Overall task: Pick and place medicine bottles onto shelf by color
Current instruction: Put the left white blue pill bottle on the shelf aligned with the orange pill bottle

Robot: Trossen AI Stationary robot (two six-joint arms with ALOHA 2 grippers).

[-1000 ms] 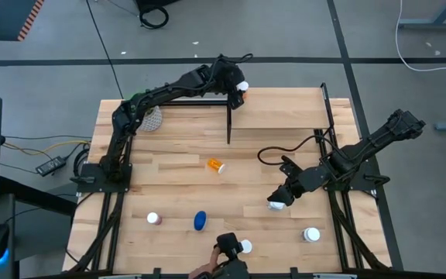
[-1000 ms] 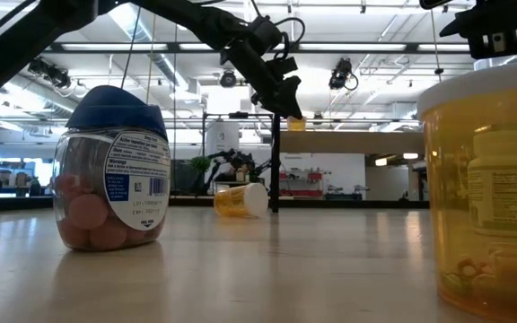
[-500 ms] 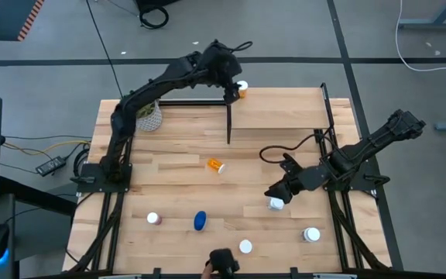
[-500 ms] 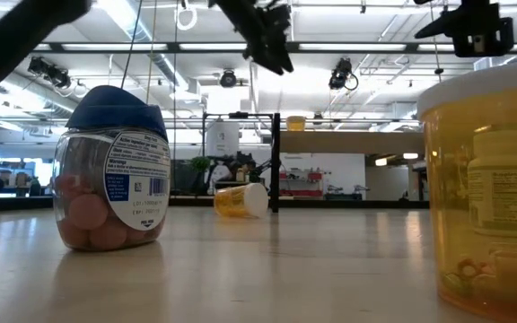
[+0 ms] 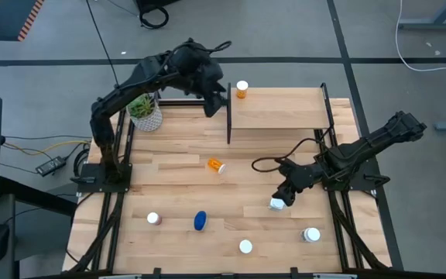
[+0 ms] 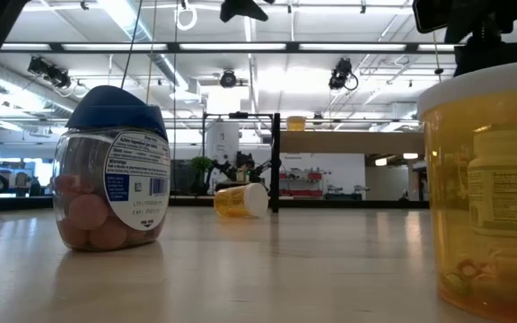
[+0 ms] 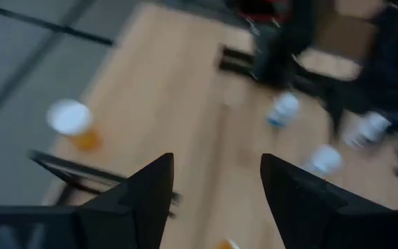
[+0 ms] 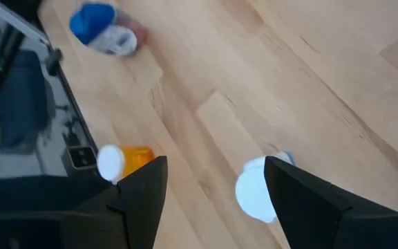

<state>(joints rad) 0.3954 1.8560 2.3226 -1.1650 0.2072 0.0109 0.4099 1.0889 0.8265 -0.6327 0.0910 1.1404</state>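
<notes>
Just above the white-capped bottle (image 5: 276,204) on the surface, the right gripper (image 5: 284,194) hangs with jaws spread; it should centre on the cap before closing. The left gripper (image 5: 214,99), jaws spread, is beside the shelf (image 5: 285,108), near the orange bottle (image 5: 241,89) standing there.

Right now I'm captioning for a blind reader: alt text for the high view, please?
One orange bottle stands on the shelf, beside the empty left gripper. The right gripper hovers open over a white-capped bottle.

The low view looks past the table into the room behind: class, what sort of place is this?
Probably a robotics lab or workshop: long ceiling light strips, exposed pipes overhead, and another robot arm on a far bench. The wooden table sits on grey concrete floor.
</notes>
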